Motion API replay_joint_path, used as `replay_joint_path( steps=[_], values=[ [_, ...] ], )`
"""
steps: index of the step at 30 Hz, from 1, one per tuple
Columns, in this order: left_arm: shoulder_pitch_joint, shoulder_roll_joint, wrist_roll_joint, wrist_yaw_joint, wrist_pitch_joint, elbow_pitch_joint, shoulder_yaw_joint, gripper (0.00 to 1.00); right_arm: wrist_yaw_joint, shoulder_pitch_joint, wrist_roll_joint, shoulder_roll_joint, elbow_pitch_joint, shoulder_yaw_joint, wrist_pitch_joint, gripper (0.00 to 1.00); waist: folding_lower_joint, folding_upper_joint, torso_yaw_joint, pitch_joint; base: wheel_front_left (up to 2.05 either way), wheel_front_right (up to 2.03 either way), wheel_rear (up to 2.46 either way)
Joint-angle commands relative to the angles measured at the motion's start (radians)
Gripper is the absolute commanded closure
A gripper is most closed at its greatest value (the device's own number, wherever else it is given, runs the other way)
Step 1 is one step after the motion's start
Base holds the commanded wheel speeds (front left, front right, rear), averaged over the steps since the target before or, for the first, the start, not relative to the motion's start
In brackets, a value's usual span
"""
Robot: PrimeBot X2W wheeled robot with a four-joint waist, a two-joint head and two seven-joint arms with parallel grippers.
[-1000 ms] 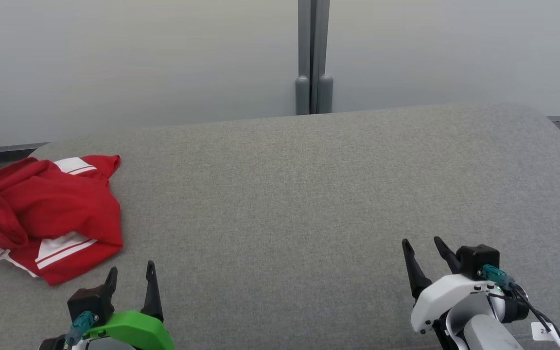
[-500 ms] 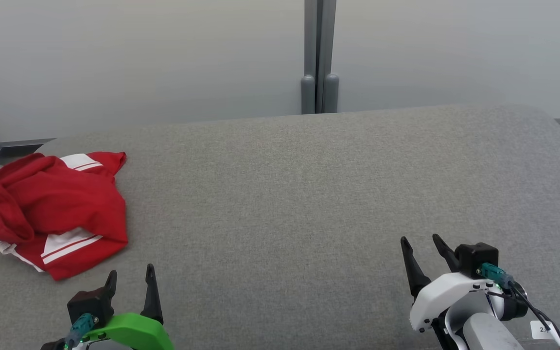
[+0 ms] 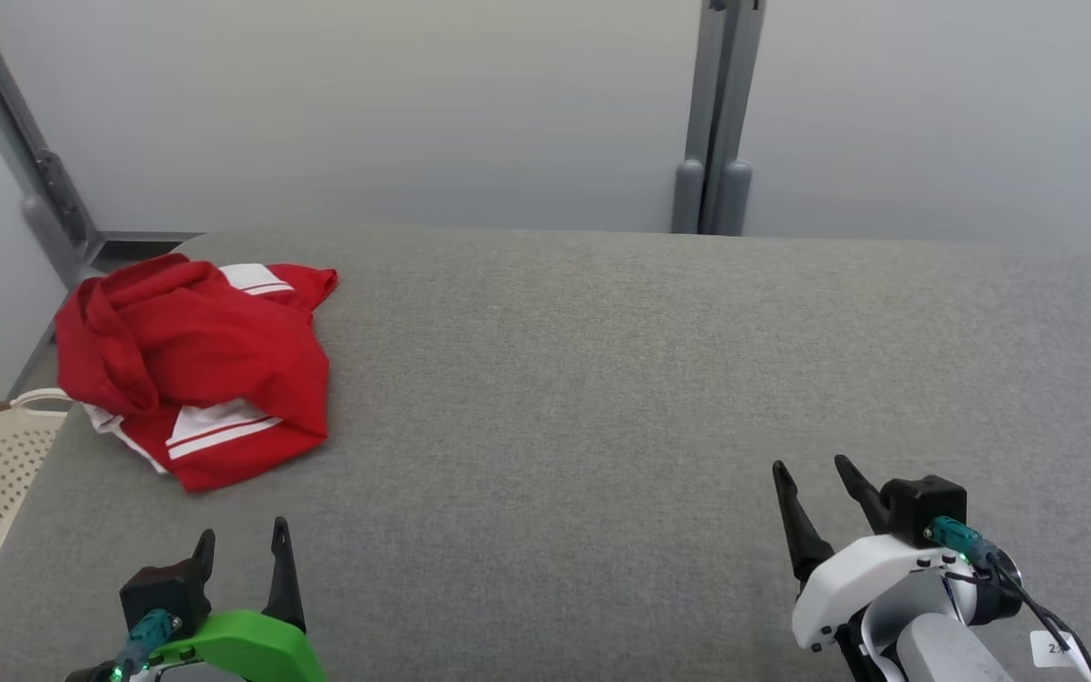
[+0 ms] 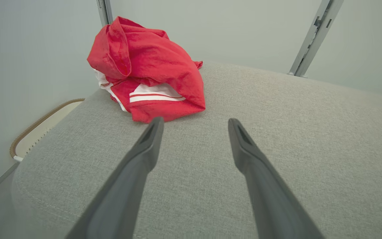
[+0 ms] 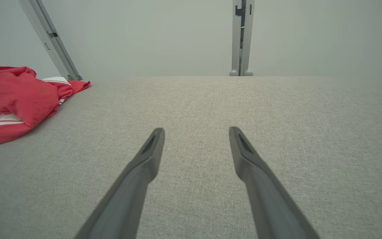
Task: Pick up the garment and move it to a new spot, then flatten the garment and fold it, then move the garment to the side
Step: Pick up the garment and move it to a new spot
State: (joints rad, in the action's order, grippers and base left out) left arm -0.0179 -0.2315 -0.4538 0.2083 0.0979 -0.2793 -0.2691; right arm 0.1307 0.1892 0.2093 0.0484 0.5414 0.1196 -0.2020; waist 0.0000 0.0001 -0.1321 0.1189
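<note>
Grey cushion bears a bunched garment (shape hidden in folds); left gripper, right gripper: jaws spread.

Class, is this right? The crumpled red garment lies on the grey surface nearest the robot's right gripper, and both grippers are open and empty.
No. The red garment lies nearest the left gripper, not the right gripper, as the head view shows. The rest holds: it is crumpled on the grey surface, and both grippers are open and empty.
</note>
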Motion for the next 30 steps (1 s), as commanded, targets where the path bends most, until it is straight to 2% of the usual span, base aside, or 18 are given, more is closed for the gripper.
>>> replay_joint_path(
  steps=[1,18,30],
  values=[
    [0.012,-0.01,-0.001,0.004,-0.004,0.006,-0.001,0.0,0.0,-0.013,0.007,0.003,-0.009,0.007,-0.007,0.0,0.0,-0.0001,-0.065,0.01,0.0,0.0,0.0],
    [0.034,-0.072,0.009,0.028,-0.058,0.079,0.002,0.0,0.0,-0.035,0.047,0.004,-0.087,0.031,0.007,0.0,0.0,-0.0001,-0.263,0.033,0.0,0.0,0.0],
    [0.06,-0.089,0.004,0.055,-0.074,0.131,0.008,0.0,0.0,-0.019,0.068,0.004,-0.084,0.059,-0.002,0.0,0.0,-0.0001,-0.295,0.012,0.0,0.0,0.0]
  ],
)
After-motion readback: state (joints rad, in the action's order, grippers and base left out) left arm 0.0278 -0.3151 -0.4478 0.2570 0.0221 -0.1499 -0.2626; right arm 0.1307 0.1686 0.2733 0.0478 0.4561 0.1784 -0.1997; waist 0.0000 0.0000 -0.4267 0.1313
